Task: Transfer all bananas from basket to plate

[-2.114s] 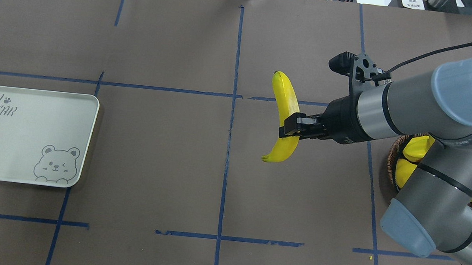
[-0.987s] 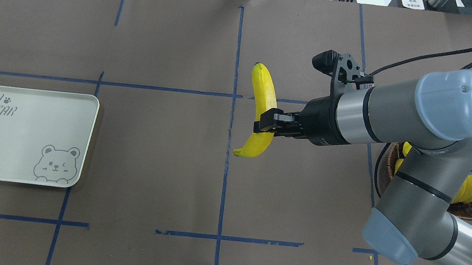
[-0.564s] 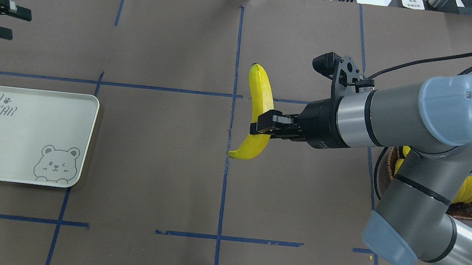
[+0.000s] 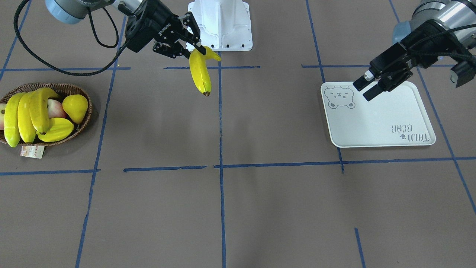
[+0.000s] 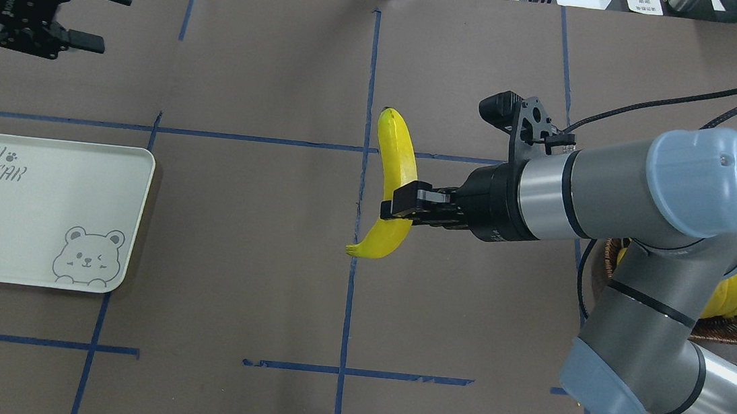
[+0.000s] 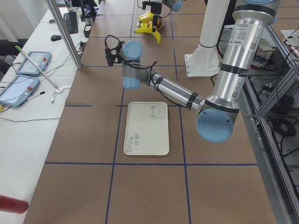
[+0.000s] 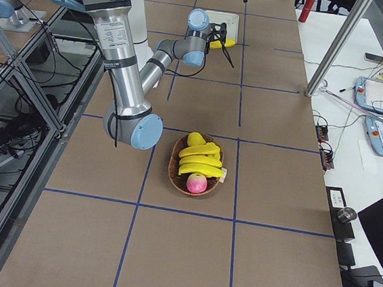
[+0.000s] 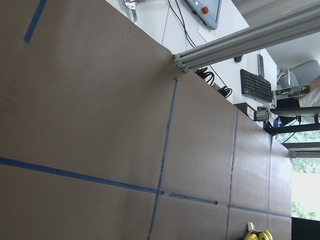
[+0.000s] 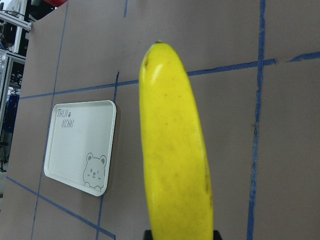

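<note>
Nearest the robot, the basket (image 4: 84, 121) sits on the surface (image 5: 235, 255) well apart from the plate (image 5: 37, 209), at the opposite, right-hand end. Three bananas (image 4: 24, 117) lie in it side by side, with a pear (image 4: 75, 107) and an apple (image 4: 54, 109), and a paper tag (image 4: 31, 152) hangs at its rim on the side away from the robot. The plate lies flat at about the same depth. A little farther out, about midway between the plate and the basket, the right jaws are clamped across a fourth banana (image 5: 395, 155) just below its middle. They hold it clear above the surface, dark tip pointing away from the robot, stem end toward it. Farthest, the left jaws are spread wide with nothing between them, raised in the air near the plate; whether they are over it or beyond its far edge cannot be told
</note>
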`<state>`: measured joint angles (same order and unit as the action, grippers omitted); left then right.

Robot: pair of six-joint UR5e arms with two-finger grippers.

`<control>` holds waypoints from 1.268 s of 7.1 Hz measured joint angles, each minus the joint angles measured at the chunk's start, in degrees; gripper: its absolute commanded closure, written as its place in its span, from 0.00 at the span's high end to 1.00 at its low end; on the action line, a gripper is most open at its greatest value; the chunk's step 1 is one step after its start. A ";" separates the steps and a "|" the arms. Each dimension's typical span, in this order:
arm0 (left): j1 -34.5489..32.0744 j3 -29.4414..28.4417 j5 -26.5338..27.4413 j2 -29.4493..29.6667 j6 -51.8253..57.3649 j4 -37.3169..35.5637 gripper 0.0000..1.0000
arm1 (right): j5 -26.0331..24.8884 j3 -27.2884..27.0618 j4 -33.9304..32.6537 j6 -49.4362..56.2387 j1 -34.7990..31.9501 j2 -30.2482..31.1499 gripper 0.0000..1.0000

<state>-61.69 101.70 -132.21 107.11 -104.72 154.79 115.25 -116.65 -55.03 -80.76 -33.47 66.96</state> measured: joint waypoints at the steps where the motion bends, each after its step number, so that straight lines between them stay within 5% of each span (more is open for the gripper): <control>1: 3.12 0.64 2.44 0.68 -1.44 0.00 1.00 | 0.03 -0.07 0.03 -0.03 0.18 -0.07 0.01; 9: 18.01 0.22 13.57 9.36 -3.30 -1.22 0.96 | -0.91 0.20 -1.13 -0.28 3.28 -1.93 0.01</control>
<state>-43.67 101.92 -118.64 116.47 -108.02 153.57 114.34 -116.45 -56.17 -81.03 -30.19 65.02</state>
